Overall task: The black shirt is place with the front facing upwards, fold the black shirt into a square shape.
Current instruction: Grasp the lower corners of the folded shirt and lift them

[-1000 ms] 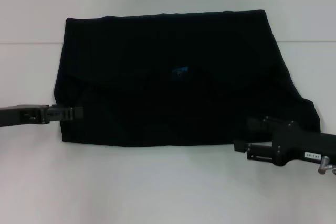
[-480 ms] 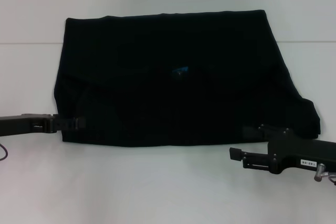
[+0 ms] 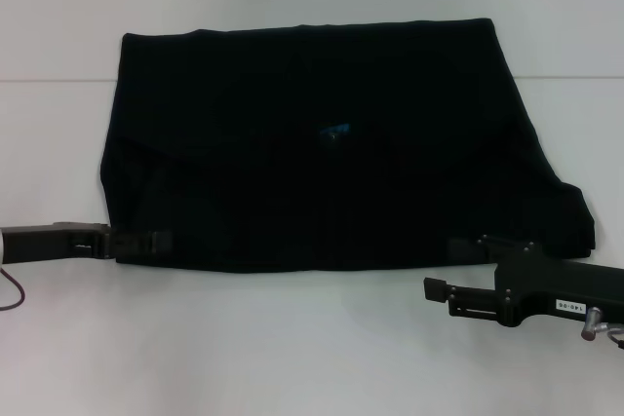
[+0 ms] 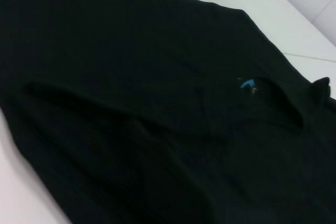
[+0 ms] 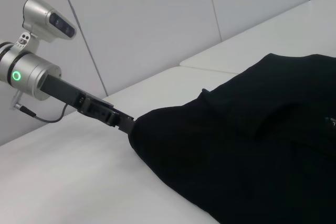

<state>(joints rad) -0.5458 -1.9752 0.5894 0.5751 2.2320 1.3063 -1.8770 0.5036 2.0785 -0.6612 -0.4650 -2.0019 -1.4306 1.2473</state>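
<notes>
The black shirt [image 3: 331, 143] lies spread over the middle of the worktop [image 3: 292, 358], reaching toward its far edge, already doubled over once: the small blue neck label [image 3: 336, 130] shows near the centre and no lettering is visible. A loose flap sticks out toward the worktop's right edge.

What I see changing is at the near corners. A second ago my left hand [image 3: 146, 242] sat higher along the shirt's left side, beside the cloth; now it has dropped toward the near edge and its tip is pushed in at the near-left corner of the shirt, touching or just under the hem. The right wrist view confirms it, with that arm running straight into the cloth edge. I cannot tell whether its fingers have closed on fabric.

My right hand [image 3: 439, 288] has pulled back from over the near-right corner and now hovers across the near hem, one finger over the cloth and one over bare worktop. Its fingers are open, holding nothing.

The shirt itself has not shifted between frames. I judge both hands are lining up on the near hem for the next fold, with the left ahead of the right.
</notes>
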